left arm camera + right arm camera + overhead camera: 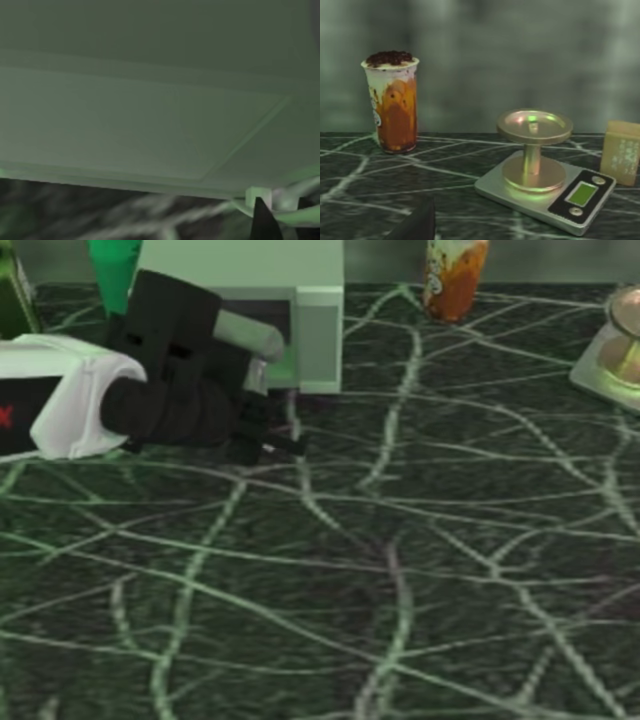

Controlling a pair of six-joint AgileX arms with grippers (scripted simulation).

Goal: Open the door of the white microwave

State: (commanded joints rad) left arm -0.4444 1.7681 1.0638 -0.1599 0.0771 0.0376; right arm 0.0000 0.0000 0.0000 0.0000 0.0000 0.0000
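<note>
Your left gripper point(262, 438) sits low at the white microwave point(250, 280), by the door point(250, 332), seemingly ajar; jaws' state unclear. Right arm unseen.

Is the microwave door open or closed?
Partly open. In the top view the door swings out at an angle from the white microwave, with the left gripper right beside it.

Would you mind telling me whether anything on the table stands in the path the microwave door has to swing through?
Nothing visible blocks it. The left claw is at the front of the white microwave, by the door, which is ajar. The table in front is bare; the drink cup and scale stand well to the right.
</note>
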